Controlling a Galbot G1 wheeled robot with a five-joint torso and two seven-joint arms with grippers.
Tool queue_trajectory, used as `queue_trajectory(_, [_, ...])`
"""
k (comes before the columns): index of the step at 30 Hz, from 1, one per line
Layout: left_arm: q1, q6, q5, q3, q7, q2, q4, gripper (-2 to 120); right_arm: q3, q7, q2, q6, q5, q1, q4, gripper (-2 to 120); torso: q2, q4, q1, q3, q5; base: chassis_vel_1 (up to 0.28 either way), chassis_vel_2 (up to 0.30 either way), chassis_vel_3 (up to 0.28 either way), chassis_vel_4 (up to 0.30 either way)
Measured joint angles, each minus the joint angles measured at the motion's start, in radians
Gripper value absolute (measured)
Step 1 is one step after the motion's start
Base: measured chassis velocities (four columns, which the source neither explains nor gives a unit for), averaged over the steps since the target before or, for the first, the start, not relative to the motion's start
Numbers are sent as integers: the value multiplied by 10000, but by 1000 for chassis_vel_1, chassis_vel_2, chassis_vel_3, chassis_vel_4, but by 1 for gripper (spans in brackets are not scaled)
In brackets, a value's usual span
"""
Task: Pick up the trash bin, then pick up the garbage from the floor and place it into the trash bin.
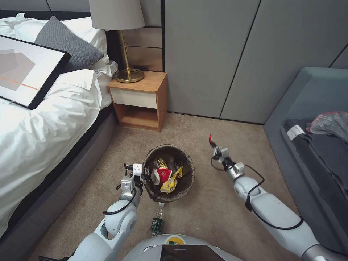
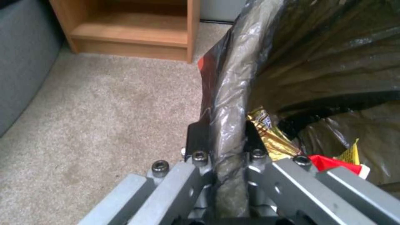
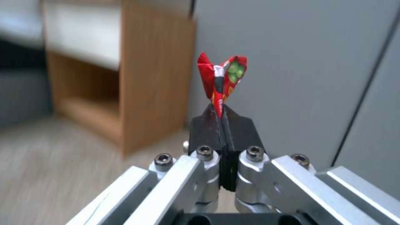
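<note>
Gripping the trash bin [image 1: 169,178] by its left rim, left gripper [image 2: 222,137] stays shut; right gripper [image 3: 222,125], right of bin, pinches red wrapper [image 3: 222,79].

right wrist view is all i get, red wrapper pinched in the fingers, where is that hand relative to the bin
Observer: The right gripper is off to the right of the trash bin, raised, not over its opening.
Operator: is the bin held or on the floor
Observer: The left gripper is shut on its bag-lined rim, one finger inside and one outside.
Operator: whats in it already
Observer: A red-and-white cup and a yellow wrapper.
Operator: anything left on the carpet
Observer: A green-labelled bottle lies just in front of the robot's base.
</note>
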Motion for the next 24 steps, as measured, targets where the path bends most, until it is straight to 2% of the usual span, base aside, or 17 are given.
queue_trajectory(1, [8, 0, 7, 3, 2, 2, 3, 0, 319, 249, 14, -143, 17, -112, 587, 0, 0, -2, 0, 1, -1, 0, 0, 0, 0])
queue_trajectory(2, [8, 0, 7, 3, 2, 2, 3, 0, 319, 249, 14, -143, 17, -112, 587, 0, 0, -2, 0, 1, -1, 0, 0, 0, 0])
queue_trajectory(5, [22, 2, 19, 5, 13, 18, 21, 0, 907, 714, 41, -421, 56, -439, 2255, 0, 0, -2, 0, 0, -1, 0, 0, 0, 0])
queue_trajectory(6, [22, 2, 19, 5, 13, 18, 21, 0, 907, 714, 41, -421, 56, -439, 2255, 0, 0, -2, 0, 0, -1, 0, 0, 0, 0])
queue_trajectory(9, [35, 6, 23, 8, 20, 52, 50, 0, 1131, 985, 16, -598, 105, -800, 3798, 0, 0, -1, 0, 0, -1, 0, 0, 0, 0])
queue_trajectory(11, [35, 7, 23, 13, 21, 61, 61, 0, 1137, 1053, -14, -671, 134, -927, 4242, 0, 0, -2, 0, 0, -2, 0, 0, 0, 0])
queue_trajectory(17, [29, 18, 29, 18, 22, 89, 76, 0, 633, 1115, -274, -1059, 358, -1412, 6204, 0, 1, -2, 0, 0, 0, 0, 0, 0, 0])
queue_trajectory(24, [32, 23, 36, 19, 23, 114, 89, 0, 12, 911, -626, -1287, 619, -1532, 7076, 0, 1, -2, 0, 0, 1, 0, 0, 0, 0])
